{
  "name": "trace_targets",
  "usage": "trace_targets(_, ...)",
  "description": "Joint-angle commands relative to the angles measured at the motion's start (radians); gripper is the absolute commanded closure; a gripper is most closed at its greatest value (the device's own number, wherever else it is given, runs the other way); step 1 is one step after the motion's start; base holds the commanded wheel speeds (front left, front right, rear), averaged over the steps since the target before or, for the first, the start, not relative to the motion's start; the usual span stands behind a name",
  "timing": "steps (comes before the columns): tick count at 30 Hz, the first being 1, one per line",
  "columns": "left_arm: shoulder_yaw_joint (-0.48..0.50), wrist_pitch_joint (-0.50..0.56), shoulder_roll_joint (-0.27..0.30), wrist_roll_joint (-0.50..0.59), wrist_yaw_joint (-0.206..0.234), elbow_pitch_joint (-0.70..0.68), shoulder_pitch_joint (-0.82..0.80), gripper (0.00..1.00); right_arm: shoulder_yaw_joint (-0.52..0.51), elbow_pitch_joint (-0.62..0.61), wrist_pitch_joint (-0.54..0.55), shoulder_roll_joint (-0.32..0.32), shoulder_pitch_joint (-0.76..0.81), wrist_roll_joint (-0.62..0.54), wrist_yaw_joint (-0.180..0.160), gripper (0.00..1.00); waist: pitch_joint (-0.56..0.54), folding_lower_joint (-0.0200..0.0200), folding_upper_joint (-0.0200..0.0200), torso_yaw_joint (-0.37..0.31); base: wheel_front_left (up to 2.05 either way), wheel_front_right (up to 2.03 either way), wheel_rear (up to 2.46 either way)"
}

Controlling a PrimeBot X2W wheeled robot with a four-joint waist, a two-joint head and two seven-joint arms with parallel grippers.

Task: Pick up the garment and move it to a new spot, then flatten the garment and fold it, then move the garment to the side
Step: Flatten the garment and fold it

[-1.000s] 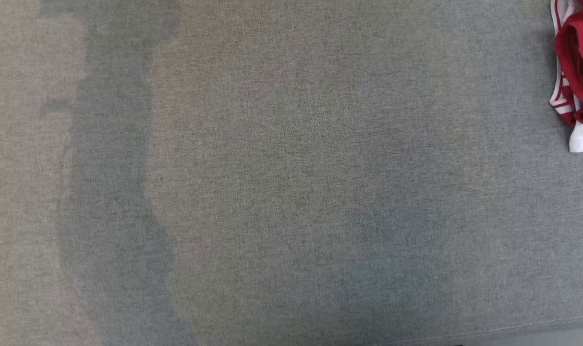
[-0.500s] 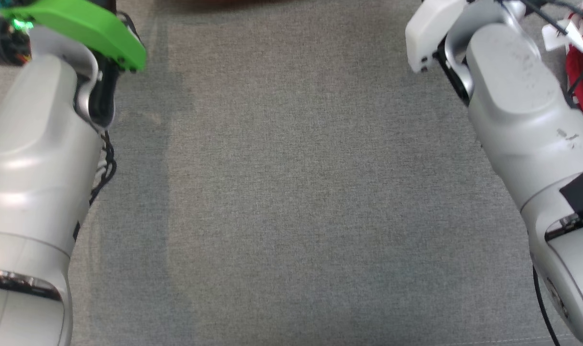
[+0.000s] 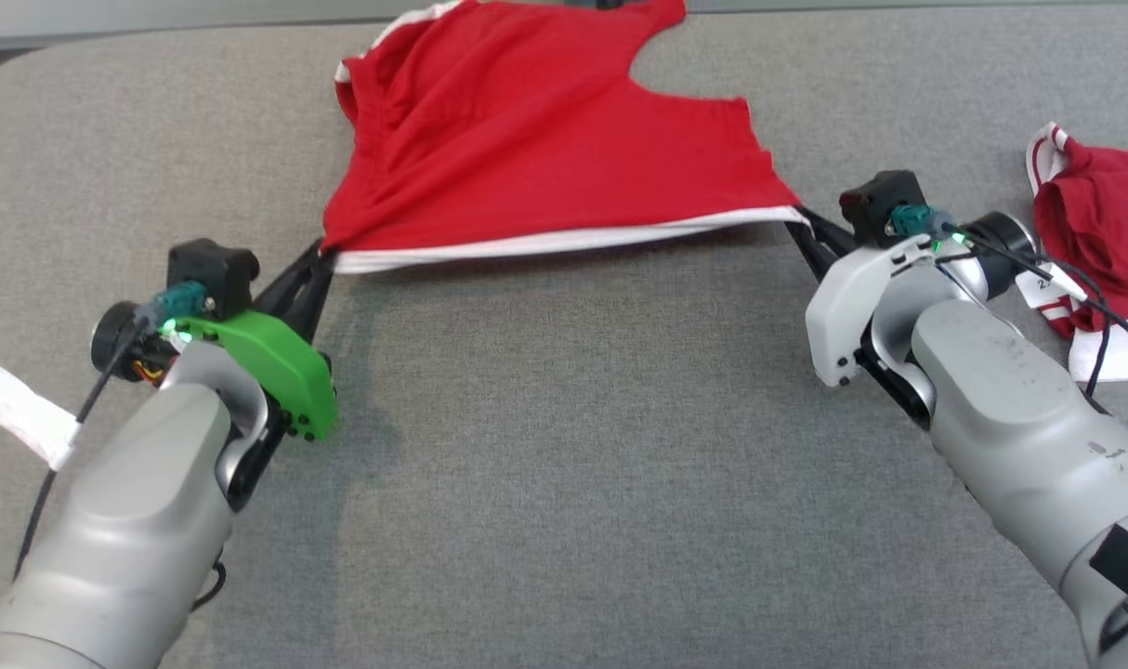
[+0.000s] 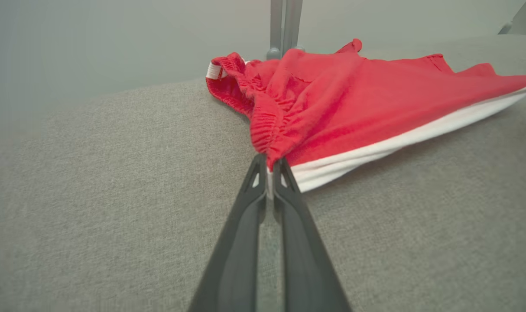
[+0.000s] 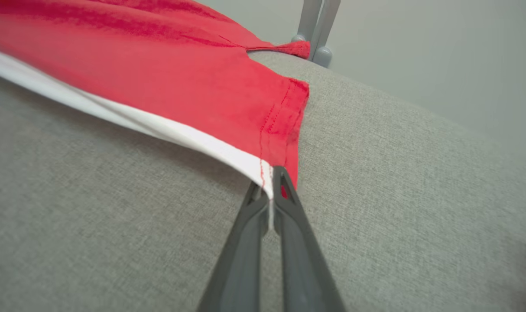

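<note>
Your left gripper (image 3: pixel 322 251) and right gripper (image 3: pixel 796 216) each clamp a near corner of the garment (image 3: pixel 545 149), stretched taut between them. Its far edge is cut off in the head view.

Red white-banded garment (image 3: pixel 527 139), apparently flecked grey surface (image 3: pixel 564 465)

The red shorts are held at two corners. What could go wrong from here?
1. The left gripper and right gripper pinch only the very corners of the red shorts; a stronger pull could slip them free.
2. The elastic waistband is bunched near the left gripper, so the cloth may settle wrinkled.
3. The other red garment lies beside the right arm and might get dragged.
</note>
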Motion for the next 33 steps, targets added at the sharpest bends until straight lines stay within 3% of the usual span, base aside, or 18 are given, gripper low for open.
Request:
trace_targets(1,-0.016,-0.008,0.012,0.005,0.004,0.001,0.042,1.0,0.031,-0.028,0.02,-0.042,0.04,0.04,-0.003,1.0,-0.077,0.0,0.0,0.018,0.0,0.0,0.0)
trace_targets(10,-0.067,-0.013,0.054,0.017,0.005,-0.046,0.205,1.0,0.225,-0.295,0.196,-0.242,0.192,0.326,-0.003,1.0,-0.184,0.0,0.0,0.018,0.0,0.0,0.0)
trace_targets(18,-0.098,-0.009,0.098,0.03,0.056,-0.182,0.377,1.0,0.308,-0.479,0.329,-0.397,0.319,0.517,-0.004,1.0,-0.292,0.0,0.0,0.029,0.0,0.0,0.0)
trace_targets(27,-0.138,0.085,0.187,0.002,0.109,-0.427,0.519,1.0,0.318,-0.668,0.473,-0.534,0.444,0.662,-0.003,1.0,-0.319,0.0,0.0,0.052,0.0,0.0,0.0)
trace_targets(33,-0.15,0.152,0.27,-0.013,0.133,-0.61,0.578,1.0,0.286,-0.795,0.568,-0.627,0.501,0.69,-0.003,1.0,-0.31,0.0,0.0,0.065,0.0,0.0,0.0)
